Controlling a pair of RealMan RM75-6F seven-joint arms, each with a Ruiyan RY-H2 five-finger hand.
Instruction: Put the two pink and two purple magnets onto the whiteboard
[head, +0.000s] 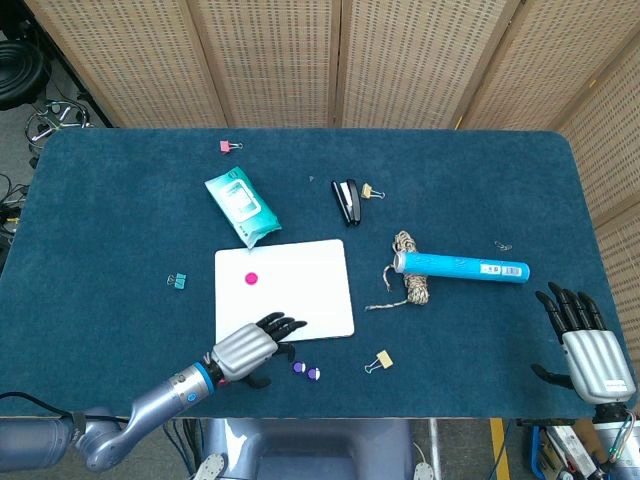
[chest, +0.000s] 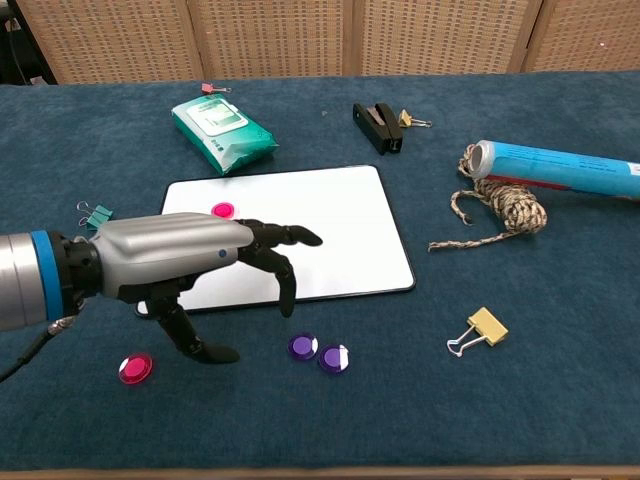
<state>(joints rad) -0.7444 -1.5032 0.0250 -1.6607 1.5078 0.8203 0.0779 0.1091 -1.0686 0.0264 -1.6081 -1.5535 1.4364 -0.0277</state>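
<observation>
Magnets: one pink magnet (chest: 222, 211) already sits on the whiteboard (chest: 340, 240), near its upper-left corner. Second pink magnet (chest: 135, 368) lies on the blue counter (chest: 560, 380), off the whiteboard's lower-left corner, on the near side. Two purple magnets (chest: 318, 353) lie touching side by side on the counter, just off the whiteboard's near edge, roughly mid-width.

Left hand (chest: 190, 268) hovers over the whiteboard's near-left corner, fingers spread and holding nothing, fingertips (chest: 288, 290) pointing toward the purple pair, thumb reaching down toward the counter between the loose pink magnet and the purples. In the head view the same hand (head: 250, 347) sits at the whiteboard's (head: 300, 300) near edge, left of the purples (head: 306, 371).

Other items, all off the whiteboard: teal binder clip (chest: 96, 213) just left of it; wet-wipe pack (chest: 222, 132) behind its upper-left corner; small pink clip (chest: 209, 88) further back; black stapler (chest: 378, 127) with a gold clip (chest: 410, 119) behind the upper-right corner; rope bundle (chest: 500, 210) and blue tube (chest: 560, 170) to its right; gold binder clip (chest: 478, 330) off the lower-right corner.

Right hand (head: 588, 345) is well to the right of the whiteboard at the counter's near-right edge, fingers spread, holding nothing; seen only in the head view.
</observation>
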